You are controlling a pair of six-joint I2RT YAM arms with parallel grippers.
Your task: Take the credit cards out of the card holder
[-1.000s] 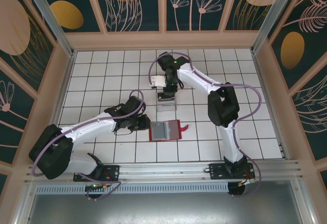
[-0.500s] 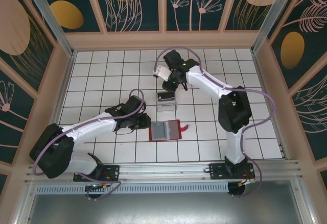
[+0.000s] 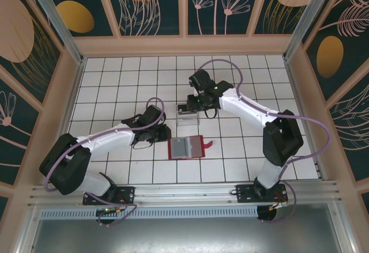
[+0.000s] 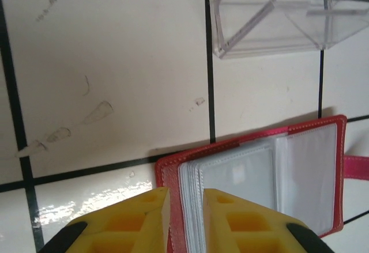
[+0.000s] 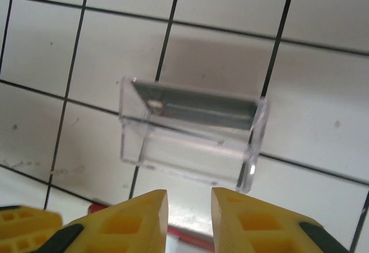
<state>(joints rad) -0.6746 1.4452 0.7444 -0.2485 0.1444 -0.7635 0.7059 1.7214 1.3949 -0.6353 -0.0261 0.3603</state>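
- One red card holder [image 3: 186, 147] lay open and flat on the white tiled table [image 3: 115, 80], with its grey-clear sleeves [image 4: 242, 175] facing up and its snap tab [image 3: 208, 144] pointing right.
- One grey credit card [image 5: 199, 110] leaned inside the clear box [image 5: 190, 140], just beyond the holder.
- Left gripper [image 4: 185, 201] reached low over the holder's left edge, jaws almost closed; whether they pinched it could not be told.
- Right gripper [image 5: 189, 198] hung above the box, jaws narrowly apart and empty.

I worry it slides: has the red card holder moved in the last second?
No. The card holder sits on the same tiles, just below the clear box.
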